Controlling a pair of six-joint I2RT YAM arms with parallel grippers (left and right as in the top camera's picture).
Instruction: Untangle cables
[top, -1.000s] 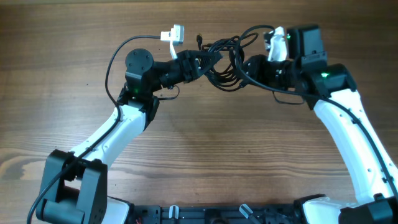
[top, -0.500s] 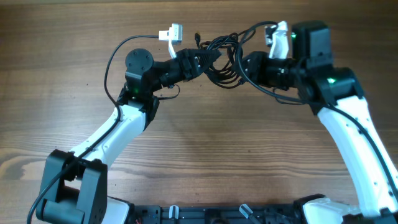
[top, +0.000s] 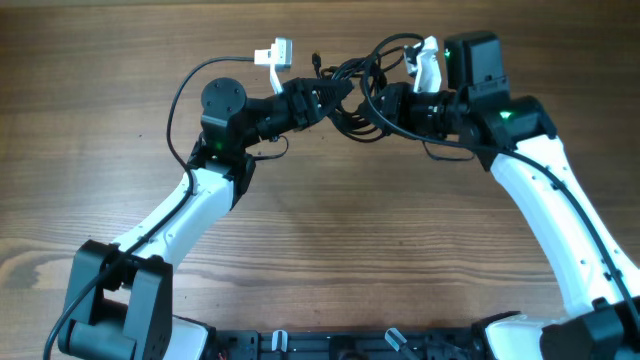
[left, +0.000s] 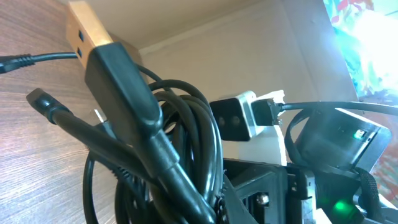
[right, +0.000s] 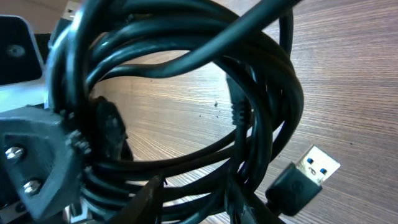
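Nearest, the left arm (top: 170, 225) and the right arm (top: 545, 210), both white with black joints, rose from the front edge of the wooden tabletop (top: 350, 250) and bent inward toward each other.

Further in, the two hands met at one tangled bundle, the cables (top: 350, 90), which was held between them over the far middle of the tabletop. The left hand (top: 322, 95) entered the bundle from the left. It was closed tight on black strands of it.

The right hand (top: 385, 100) entered from the right. In its wrist view its fingers (right: 152, 196) stood narrowly apart with several strands lying between them. Whether they pinched those strands could not be told.

The same view showed the cables as stacked black loops, crossing one another in front of the wood grain. A USB plug (right: 317, 167) with a metal shell stuck out free at the lower right of the loops.

Farthest, a white fitting stuck out from the far side of the left hand. A thin black cord curved away from it, round toward the left arm.
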